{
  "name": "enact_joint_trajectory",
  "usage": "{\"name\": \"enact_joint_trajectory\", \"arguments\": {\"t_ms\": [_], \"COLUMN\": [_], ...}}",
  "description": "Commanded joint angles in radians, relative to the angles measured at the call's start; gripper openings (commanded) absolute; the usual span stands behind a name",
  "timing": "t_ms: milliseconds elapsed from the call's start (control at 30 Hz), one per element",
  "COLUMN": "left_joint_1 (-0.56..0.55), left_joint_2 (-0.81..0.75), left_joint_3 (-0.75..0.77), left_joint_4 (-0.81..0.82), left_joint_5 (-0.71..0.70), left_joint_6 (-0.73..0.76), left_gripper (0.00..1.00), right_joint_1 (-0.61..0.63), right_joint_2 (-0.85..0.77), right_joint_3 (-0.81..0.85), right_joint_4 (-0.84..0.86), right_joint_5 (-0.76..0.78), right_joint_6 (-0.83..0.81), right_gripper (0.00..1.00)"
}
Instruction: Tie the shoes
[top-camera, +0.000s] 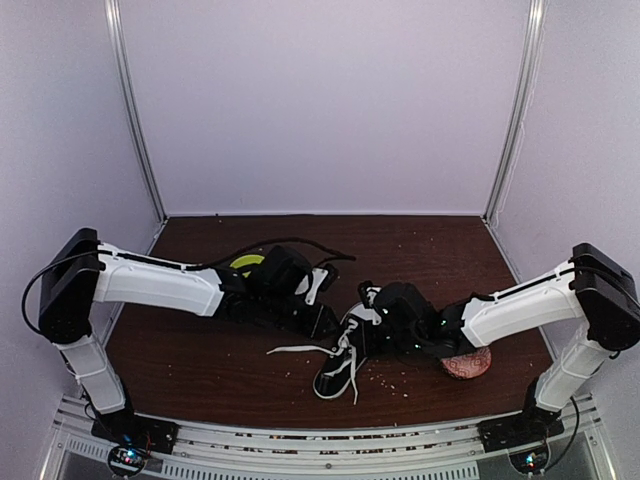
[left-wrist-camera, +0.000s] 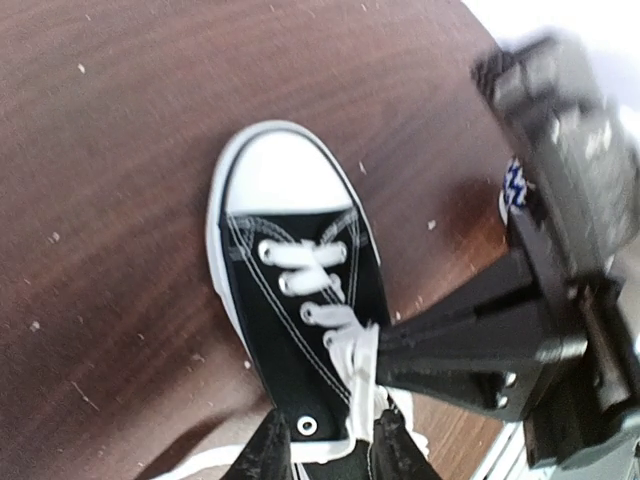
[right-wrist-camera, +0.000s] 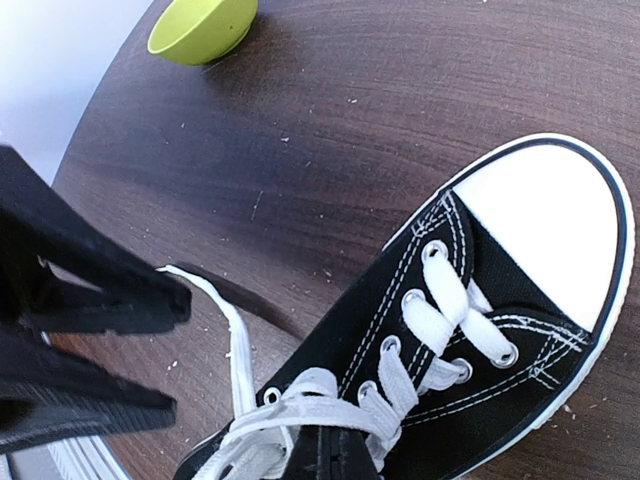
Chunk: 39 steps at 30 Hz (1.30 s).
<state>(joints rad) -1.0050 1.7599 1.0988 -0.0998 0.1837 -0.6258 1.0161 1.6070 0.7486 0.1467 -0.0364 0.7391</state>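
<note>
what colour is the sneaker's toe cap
White toe cap on black canvas sneaker; best in right wrist view.

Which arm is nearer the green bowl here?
Left. The left arm has its wrist right beside the green bowl, partly hiding it. The right arm comes in from the opposite side, ending at the sneaker, well clear of the bowl.

Table (top-camera: 200, 370): dark brown wood-grain top, with little pale crumbs scattered on it
Walls (top-camera: 320, 100): plain pale panels on three sides, kinda lavender-tinted
Corner posts (top-camera: 135, 110): silvery metal strips up both back corners
Rail (top-camera: 330, 445): ribbed metal, along the near edge
Light: soft, even, faint shadows
</note>
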Motion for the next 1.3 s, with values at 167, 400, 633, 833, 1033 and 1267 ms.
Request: {"name": "enact_joint_trajectory", "arguments": {"t_ms": [167, 400, 633, 833, 1033, 1267], "left_joint_1": [0.030, 0.038, 0.042, 0.042, 0.042, 0.042], "left_joint_2": [0.086, 0.133, 0.151, 0.153, 0.165, 0.181], "left_joint_3": [0.090, 0.099, 0.081, 0.076, 0.072, 0.056], "left_joint_4": [-0.016, 0.040, 0.118, 0.144, 0.163, 0.195], "left_joint_5": [-0.005, 0.045, 0.074, 0.079, 0.102, 0.146], "left_joint_6": [-0.052, -0.083, -0.113, -0.121, -0.126, -0.135], "left_gripper": [0.31, 0.31, 0.31, 0.31, 0.30, 0.25], "right_joint_1": [-0.005, -0.005, -0.005, -0.004, -0.004, -0.004], "right_joint_2": [-0.001, 0.001, 0.004, 0.006, 0.006, 0.006], "right_joint_3": [-0.014, -0.013, -0.013, -0.013, -0.014, -0.015], "right_joint_4": [0.012, 0.016, 0.015, 0.017, 0.016, 0.016], "right_joint_5": [0.028, 0.025, 0.022, 0.021, 0.021, 0.023], "right_joint_6": [0.010, 0.008, 0.008, 0.009, 0.008, 0.009], "right_gripper": [0.00, 0.00, 0.00, 0.00, 0.00, 0.00]}}
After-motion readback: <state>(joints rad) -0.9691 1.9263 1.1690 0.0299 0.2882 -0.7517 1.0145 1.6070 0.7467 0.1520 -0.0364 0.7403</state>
